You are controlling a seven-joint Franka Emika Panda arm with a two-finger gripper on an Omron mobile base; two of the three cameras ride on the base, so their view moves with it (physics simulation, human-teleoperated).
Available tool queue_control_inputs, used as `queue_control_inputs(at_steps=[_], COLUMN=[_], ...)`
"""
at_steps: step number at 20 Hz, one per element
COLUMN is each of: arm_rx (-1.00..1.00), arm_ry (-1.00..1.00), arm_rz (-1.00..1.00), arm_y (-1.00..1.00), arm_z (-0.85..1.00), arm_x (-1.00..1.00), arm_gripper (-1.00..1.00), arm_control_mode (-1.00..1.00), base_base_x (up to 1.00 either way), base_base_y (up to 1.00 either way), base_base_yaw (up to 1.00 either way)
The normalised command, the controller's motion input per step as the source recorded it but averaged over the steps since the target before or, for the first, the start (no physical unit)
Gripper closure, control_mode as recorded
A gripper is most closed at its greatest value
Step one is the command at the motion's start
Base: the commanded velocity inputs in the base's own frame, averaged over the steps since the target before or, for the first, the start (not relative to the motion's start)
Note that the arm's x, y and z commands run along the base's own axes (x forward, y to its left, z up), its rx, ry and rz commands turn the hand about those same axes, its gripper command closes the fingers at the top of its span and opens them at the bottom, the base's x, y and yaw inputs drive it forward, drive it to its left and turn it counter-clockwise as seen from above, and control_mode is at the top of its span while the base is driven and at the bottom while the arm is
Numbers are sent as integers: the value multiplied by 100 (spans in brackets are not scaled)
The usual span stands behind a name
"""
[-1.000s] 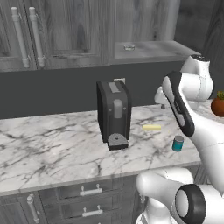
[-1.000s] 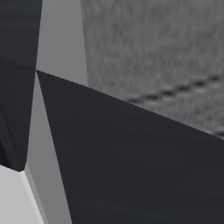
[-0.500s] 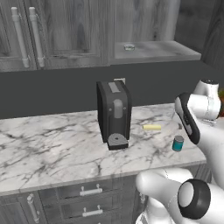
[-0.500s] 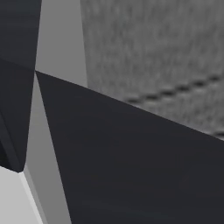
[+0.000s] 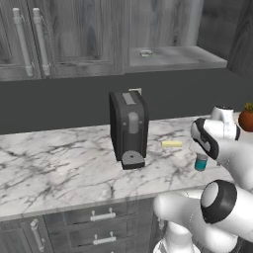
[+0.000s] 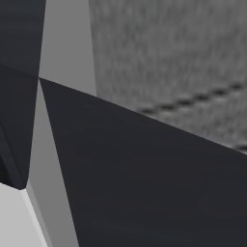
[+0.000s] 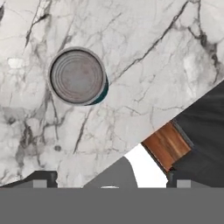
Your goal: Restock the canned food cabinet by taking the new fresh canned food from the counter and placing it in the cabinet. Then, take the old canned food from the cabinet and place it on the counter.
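White marble with grey veins makes up the counter (image 5: 59, 168), the widest thing before us in the left base view. Above it, from ten to two o'clock, hangs the dark grey wood-grain cabinet (image 5: 84, 34), its left doors closed behind long silver bars and its right bay open onto a flat grey shelf. On that shelf, near twelve o'clock, we see the old canned food (image 5: 145, 53), a low flat tin. A black coffee machine (image 5: 128, 129) stands upright on the slab at the centre of the view. At about three o'clock from it lies a small yellow stick (image 5: 171, 144), flat on the marble. Further toward four o'clock stands the new fresh canned food (image 5: 200, 161), upright near the counter's front edge, just below the arm's dark wrist.

In the hand view we look straight down on that can (image 7: 78, 76); its ringed silvery lid sits at ten o'clock, with a sliver of teal showing. Our gripper (image 7: 109, 179) is above it and apart from it, fingertips spread wide at the bottom corners, holding nothing.
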Motion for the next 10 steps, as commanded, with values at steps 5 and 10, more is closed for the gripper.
queue_control_inputs(at_steps=[5, 10], arm_rx=[0, -3], arm_ry=[0, 0], arm_rz=[0, 0], arm_y=[0, -9], arm_z=[-22, -16], arm_x=[29, 24], arm_gripper=[-100, -100], arm_control_mode=[-100, -100], base_base_x=[0, 0], base_base_y=[0, 0], base_base_yaw=[0, 0])
